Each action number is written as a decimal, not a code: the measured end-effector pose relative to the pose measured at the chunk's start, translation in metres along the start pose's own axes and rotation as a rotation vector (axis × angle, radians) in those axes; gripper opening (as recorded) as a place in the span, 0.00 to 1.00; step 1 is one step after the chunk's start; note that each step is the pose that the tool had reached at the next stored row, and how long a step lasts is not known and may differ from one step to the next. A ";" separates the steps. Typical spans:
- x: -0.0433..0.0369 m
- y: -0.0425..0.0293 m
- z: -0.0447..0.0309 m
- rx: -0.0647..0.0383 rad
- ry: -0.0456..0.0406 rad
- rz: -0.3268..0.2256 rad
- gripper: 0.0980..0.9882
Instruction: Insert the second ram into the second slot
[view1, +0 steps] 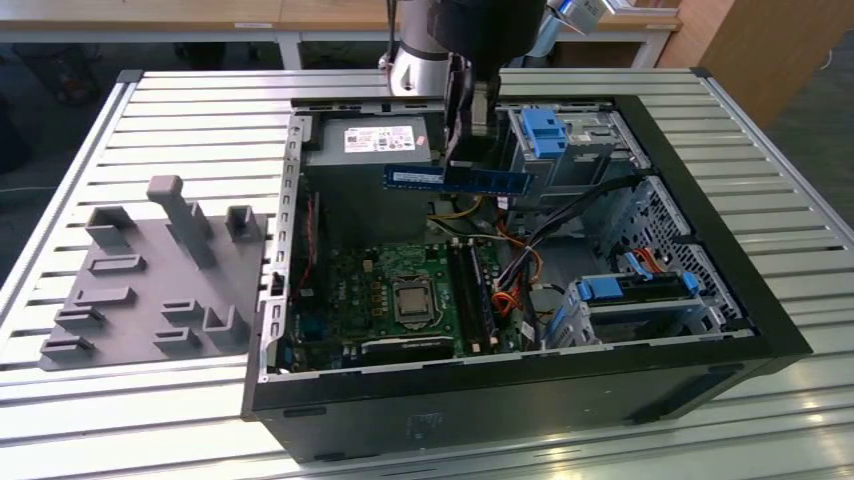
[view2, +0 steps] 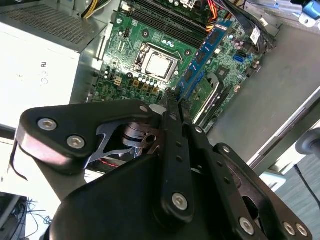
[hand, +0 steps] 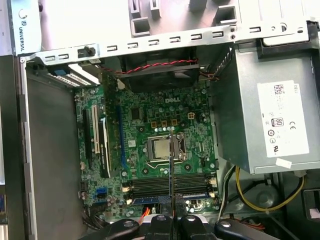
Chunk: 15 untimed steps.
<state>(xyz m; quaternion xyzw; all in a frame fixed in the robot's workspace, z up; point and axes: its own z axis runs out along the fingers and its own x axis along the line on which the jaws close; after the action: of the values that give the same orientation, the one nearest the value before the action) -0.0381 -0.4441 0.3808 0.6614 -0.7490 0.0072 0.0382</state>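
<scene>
Above the open black steel computer case (view1: 534, 410), the dark metal fingers (view1: 470, 140) pinch the second ram (view1: 414, 177), a long, thin, flat blue circuit-board stick with a white sticker. They grip it at about mid-length. The stick hangs level in the air, clear of the green motherboard (view1: 350, 290).

Its long axis runs across the exterior view, from left to right. The long black memory slots (hand: 145, 184), beside the square processor socket (hand: 161, 148), lie lower on the board and run crosswise to that axis. Judgement: the stick is not yet lined up with the slots.

Count:
- One held stick.
- Four slots, as far as can be made out.
- One slot, the farthest from the socket, carries a blue strip (hand: 145, 199), probably a seated stick.
- One grey moulded fixture (view1: 147, 280) rests on the slatted metal worktop (view1: 200, 100).
</scene>
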 end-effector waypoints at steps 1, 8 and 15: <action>0.0000 0.0000 0.0000 0.000 -0.0001 0.002 0.04; 0.0002 0.0000 0.0001 -0.001 -0.0009 0.022 0.04; 0.0003 0.0000 0.0001 -0.002 -0.0014 0.034 0.04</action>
<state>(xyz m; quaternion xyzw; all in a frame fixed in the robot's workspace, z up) -0.0381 -0.4444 0.3808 0.6486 -0.7602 0.0066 0.0383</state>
